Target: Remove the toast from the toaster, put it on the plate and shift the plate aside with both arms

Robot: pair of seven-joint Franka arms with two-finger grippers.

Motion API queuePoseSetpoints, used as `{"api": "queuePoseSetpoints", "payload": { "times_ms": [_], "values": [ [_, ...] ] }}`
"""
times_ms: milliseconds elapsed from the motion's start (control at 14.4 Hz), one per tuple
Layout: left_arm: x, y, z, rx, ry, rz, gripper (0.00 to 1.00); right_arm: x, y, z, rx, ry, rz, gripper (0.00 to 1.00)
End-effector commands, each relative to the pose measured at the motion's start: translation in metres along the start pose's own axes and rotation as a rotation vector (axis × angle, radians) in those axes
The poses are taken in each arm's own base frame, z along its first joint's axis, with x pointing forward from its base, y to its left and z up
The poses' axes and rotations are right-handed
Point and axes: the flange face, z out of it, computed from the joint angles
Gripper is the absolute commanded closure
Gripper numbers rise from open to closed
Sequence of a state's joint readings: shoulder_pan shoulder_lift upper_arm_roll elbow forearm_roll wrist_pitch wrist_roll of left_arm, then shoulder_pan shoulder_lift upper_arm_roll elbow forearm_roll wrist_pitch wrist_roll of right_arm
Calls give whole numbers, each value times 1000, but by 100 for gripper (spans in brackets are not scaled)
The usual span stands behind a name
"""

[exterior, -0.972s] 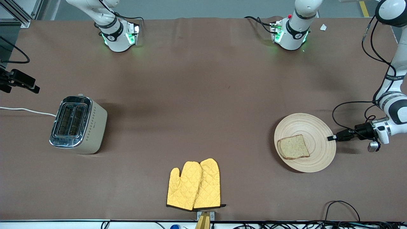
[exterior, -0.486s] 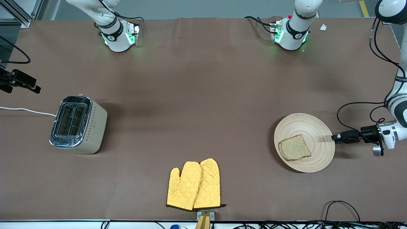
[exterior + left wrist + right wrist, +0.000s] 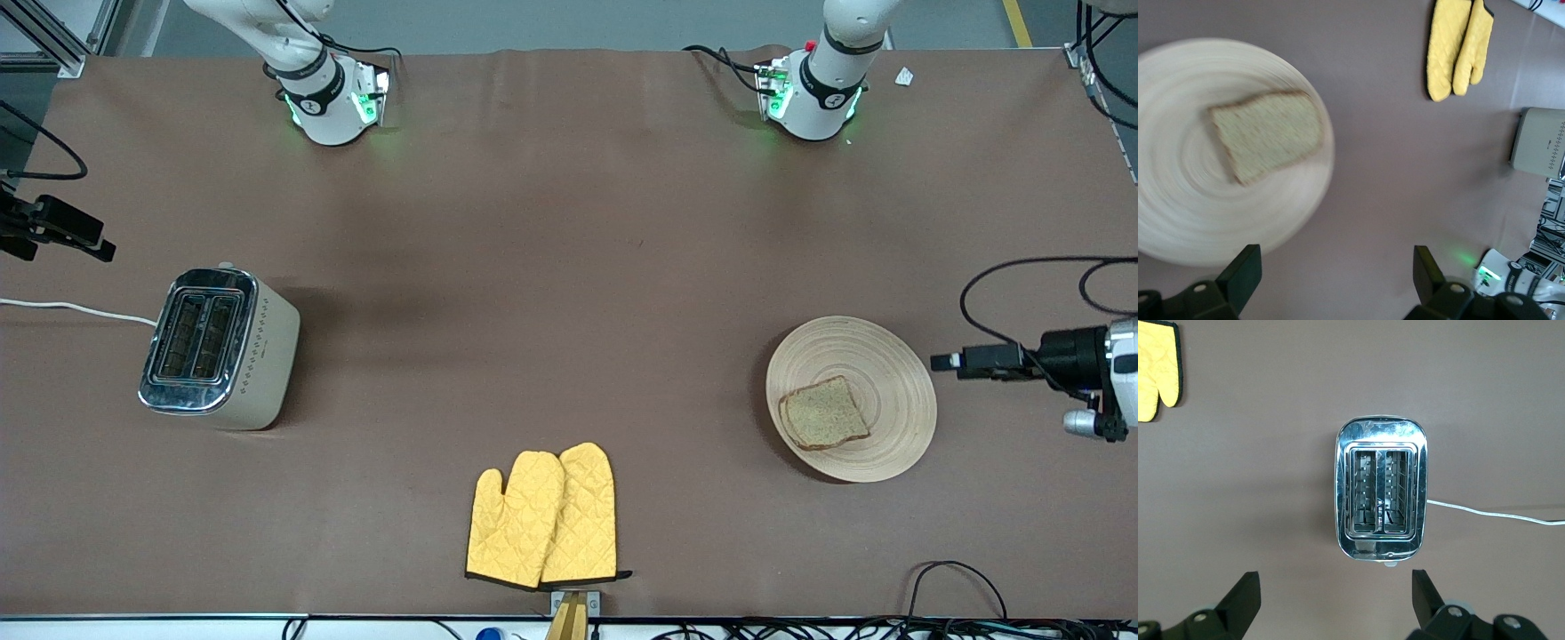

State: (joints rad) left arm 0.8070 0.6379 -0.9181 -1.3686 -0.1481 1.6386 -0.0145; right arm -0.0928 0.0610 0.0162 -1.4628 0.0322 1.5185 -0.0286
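The toast (image 3: 822, 413) (image 3: 1265, 133) lies flat on the round wooden plate (image 3: 880, 356) (image 3: 1178, 220), off its middle and toward the front camera. The plate rests on the table near the left arm's end. My left gripper (image 3: 944, 362) (image 3: 1336, 267) is open and empty. It hovers over bare table just off the plate's rim, apart from it. My right gripper (image 3: 102, 251) (image 3: 1336, 587) is open and empty too, hanging over the table beside the toaster (image 3: 218, 349) (image 3: 1381, 493).
Two yellow quilted mitts (image 3: 544, 516) (image 3: 1458, 47) lie near the table's front edge, midway along it. The toaster's white cord (image 3: 76, 309) (image 3: 1491, 513) runs off toward the right arm's end. Its two slots show no bread.
My left gripper opened, let go of the plate's rim and drew back toward the left arm's end. The plate shifted slightly as it was let go. The right arm waits unmoved.
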Motion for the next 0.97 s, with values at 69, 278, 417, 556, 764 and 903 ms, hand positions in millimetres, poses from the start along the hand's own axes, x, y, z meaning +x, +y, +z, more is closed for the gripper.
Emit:
{"api": "queuePoseSetpoints", "payload": {
  "times_ms": [69, 278, 417, 556, 764, 903],
  "values": [
    [-38, 105, -14, 199, 26, -37, 0, -2, 4, 2, -1, -1, -3, 0],
    [-65, 163, -27, 404, 100, 26, 0, -2, 3, 2, 1, 1, -3, 0],
    [-77, 185, -29, 503, 120, 67, 0, -2, 4, 3, 1, -1, -2, 0],
    [-98, 205, -39, 620, 138, 59, 0, -2, 4, 2, 1, 4, -2, 0],
    [-124, 219, -57, 702, 131, 132, 0, -1, 3, 2, 1, 6, -3, 0],
    [-147, 218, -66, 737, 91, 118, 0, -2, 4, 3, 2, 3, -2, 0]
  ]
}}
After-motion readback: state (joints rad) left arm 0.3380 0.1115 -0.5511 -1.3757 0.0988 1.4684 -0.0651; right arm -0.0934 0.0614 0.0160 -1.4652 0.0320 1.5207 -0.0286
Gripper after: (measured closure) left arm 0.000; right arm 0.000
